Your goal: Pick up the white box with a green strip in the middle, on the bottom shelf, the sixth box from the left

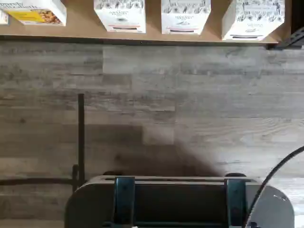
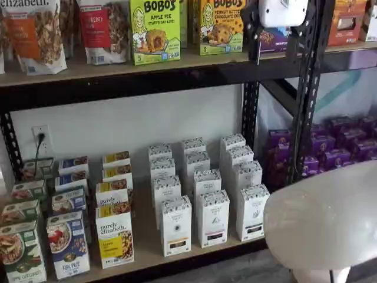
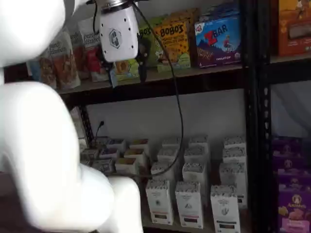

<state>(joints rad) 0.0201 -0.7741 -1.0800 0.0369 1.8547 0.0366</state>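
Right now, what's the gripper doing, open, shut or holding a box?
Gripper: up by the upper shelf, holding nothing; its fingers are not clear enough in either shelf view to show a gap, but it reads as open. The white box is untouched.

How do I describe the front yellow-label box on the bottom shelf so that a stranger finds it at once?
Look at the bottom shelf, the tan board in the black rack. In its front row, just left of the tall white cartons, stands the purely elizabeth box. Alone in that row it carries a yellow label.
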